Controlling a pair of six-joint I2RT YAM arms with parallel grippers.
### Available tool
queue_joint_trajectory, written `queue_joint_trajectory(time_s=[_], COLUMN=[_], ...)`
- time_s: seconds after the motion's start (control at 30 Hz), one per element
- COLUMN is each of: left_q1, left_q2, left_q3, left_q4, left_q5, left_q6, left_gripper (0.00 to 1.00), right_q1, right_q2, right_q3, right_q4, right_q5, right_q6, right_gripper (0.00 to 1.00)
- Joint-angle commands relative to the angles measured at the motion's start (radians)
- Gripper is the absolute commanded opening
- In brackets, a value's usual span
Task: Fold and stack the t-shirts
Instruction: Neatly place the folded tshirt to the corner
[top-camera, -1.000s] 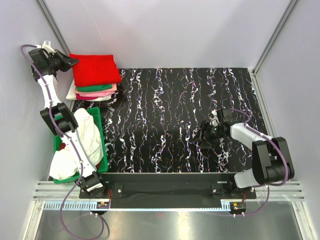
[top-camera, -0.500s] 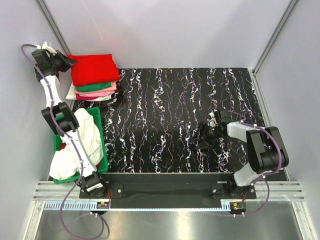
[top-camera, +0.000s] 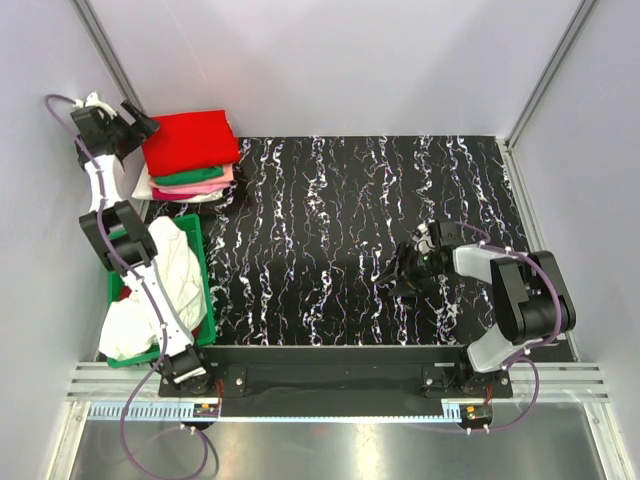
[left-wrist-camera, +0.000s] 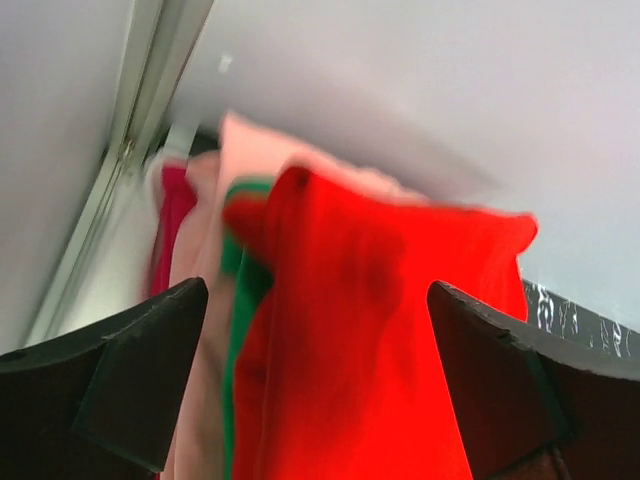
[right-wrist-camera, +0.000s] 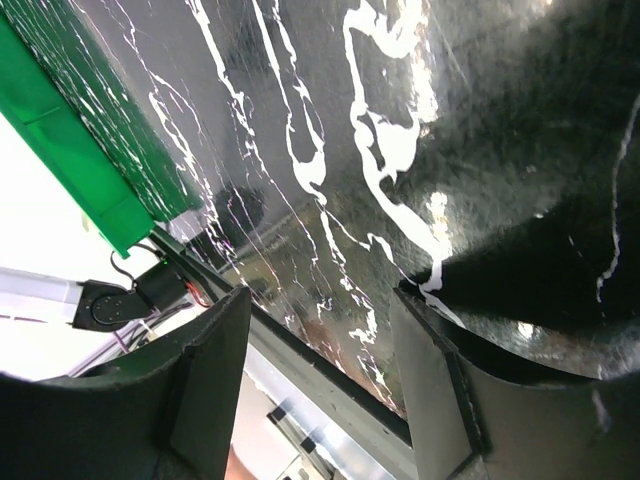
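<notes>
Even bright light overhead, left wrist view blurred, glare on the glossy table (right-wrist-camera: 420, 60).

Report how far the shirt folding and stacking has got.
Done: the red t-shirt lies folded atop the stack at the far left. In hand: nothing. The left claw is open beside that stack, and the right claw is open low over the table. Left: white cloth heaped unfolded in the green bin.

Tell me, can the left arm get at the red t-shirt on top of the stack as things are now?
Probably yes. The left end effector is open, right at the edge of the red t-shirt, which lies uncovered on top of the stack. Nothing stands between them.
</notes>
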Motion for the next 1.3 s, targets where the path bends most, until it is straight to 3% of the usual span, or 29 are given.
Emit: queue_joint_trajectory(time_s=[0.0,0.37,0.43,0.77,1.27], left_q1=[0.081,0.113,0.113,0.109,0.059], left_q2=[-0.175,-0.479,-0.482,-0.404,-0.355], left_q3=[-0.144,-0.596,-0.622,-0.633,-0.699], left_q4=[-0.014,0.090,0.097,0.143,0.190], left_q5=[-0.197,-0.221,-0.187,-0.084,-0.082], left_q6=[-0.074,-0.158,-0.177,-0.248,-0.235], left_gripper=[0.99,0.99,0.99,0.72,0.65], right_q1=[0.005,0.006,0.006,0.006,0.006], right_q2=[-0.063,-0.219,-0.219,-0.201,-0.153], right_q3=[-0.028,-0.072,-0.082,-0.085,-0.076], right_q4=[0.009,-0.040,-0.034,-0.023,-0.005], right_q5=[0.031,0.022,0.019,0.011,0.006], right_q6=[-0.006,-0.020,-0.024,-0.040,-0.047], right_gripper=[0.65,0.66,0.66,0.66,0.66])
